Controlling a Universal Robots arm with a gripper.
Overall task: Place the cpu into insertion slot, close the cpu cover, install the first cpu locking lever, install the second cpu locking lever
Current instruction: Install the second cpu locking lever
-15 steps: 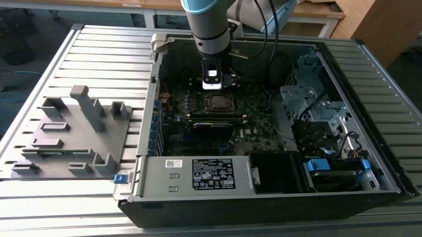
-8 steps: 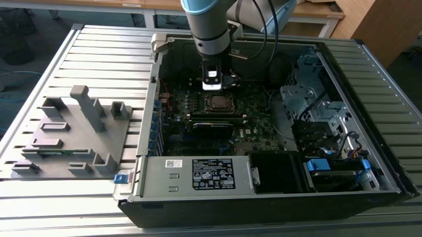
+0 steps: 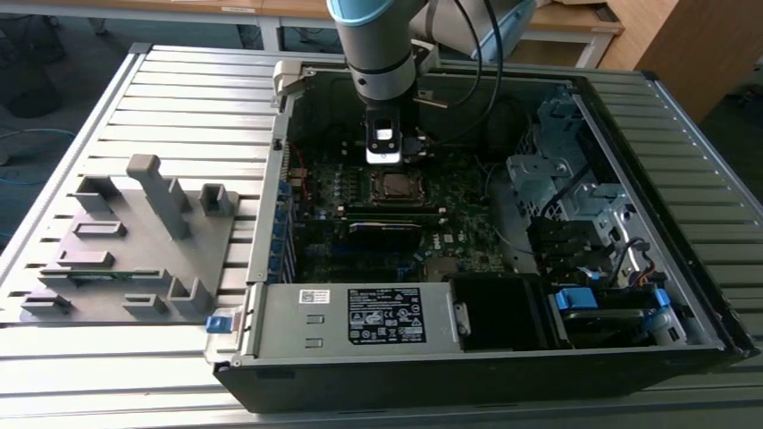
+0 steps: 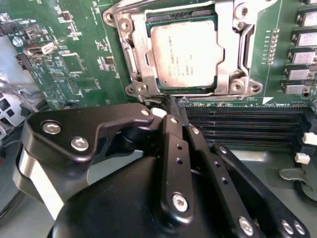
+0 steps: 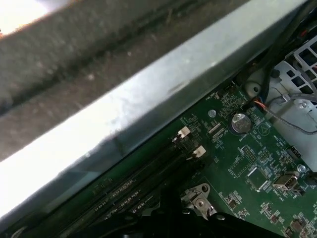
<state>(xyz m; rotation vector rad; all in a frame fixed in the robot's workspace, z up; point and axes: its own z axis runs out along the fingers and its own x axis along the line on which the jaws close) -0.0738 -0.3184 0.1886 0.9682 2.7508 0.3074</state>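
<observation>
**Black claw, fingers together, at the socket's near edge**

Black and closest to you in the second wrist view, your claw [image 4: 172, 106] has its two fingers pressed together, and nothing shows between them. A closed tip is narrow, which I judge suits pushing at the socket's fittings, not carrying anything. That tip sits between the near edge of the socket [image 4: 178, 16] and the long black memory slots [image 4: 247, 124].

Just beyond it the chip [image 4: 190, 52] lies flat in the socket, silvery face up, so the placing looks done. The cover [image 4: 233, 47] lies down around the chip, its cut-out framing the metal face. It looks closed, though you cannot tell whether it is latched.

Farther out, in the exterior view, the arm reaches straight down into the open computer case [image 3: 667, 179]. The case lies on the slatted tabletop [image 3: 179, 89] so the green board [image 4: 79, 64] faces up within reach. A grey parts stand [image 3: 131, 241] sits beside the case, on the exterior view's left.
</observation>
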